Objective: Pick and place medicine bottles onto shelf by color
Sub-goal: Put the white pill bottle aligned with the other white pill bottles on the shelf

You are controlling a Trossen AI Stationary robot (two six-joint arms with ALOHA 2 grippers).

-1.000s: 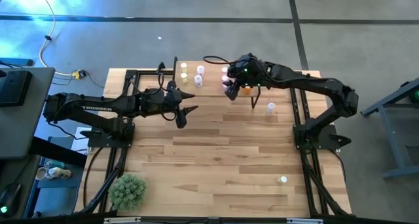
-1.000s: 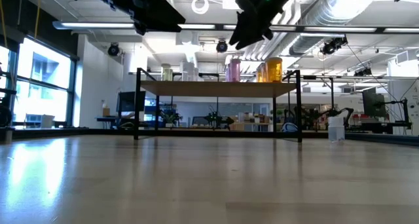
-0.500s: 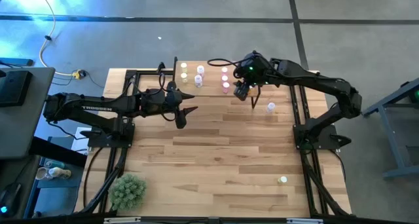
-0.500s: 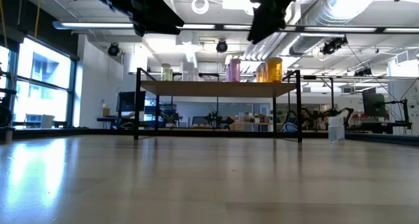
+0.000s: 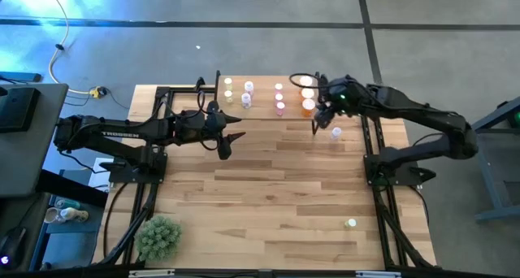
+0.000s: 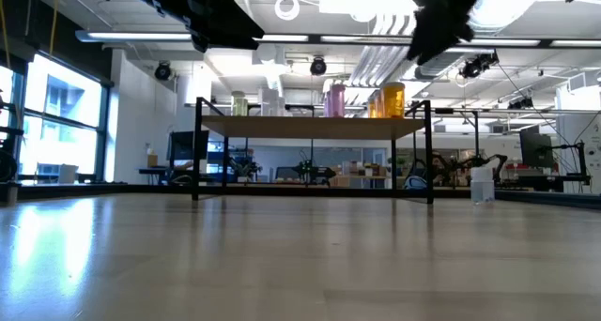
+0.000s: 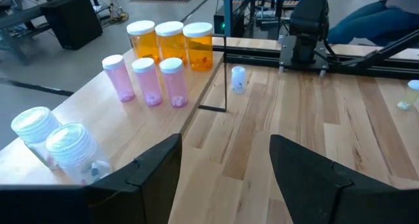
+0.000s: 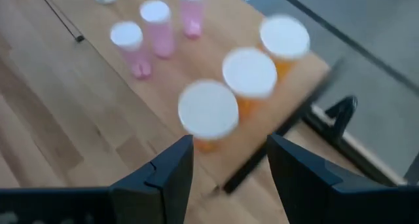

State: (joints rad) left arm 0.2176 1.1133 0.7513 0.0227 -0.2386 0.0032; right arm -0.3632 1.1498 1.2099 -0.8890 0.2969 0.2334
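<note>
Most bottles (image 7: 171,42) stood grouped by colour on the shelf (image 5: 260,109), upper centre of the high view; one clear bottle (image 5: 336,132) waited on the table just right of it. They looked light, rigid and slick, likely best pinched across the body under the cap. The right gripper (image 8: 228,162) hung empty with fingers apart above the orange bottles, and the left gripper (image 7: 226,168) was likewise open and empty.

A butcher-block table (image 5: 268,188) stands on a grey concrete floor (image 5: 244,42). Behind the table there is a large open room with big windows (image 6: 52,124), white ceiling ducts (image 6: 526,25) and long ceiling lamps (image 6: 141,37).
</note>
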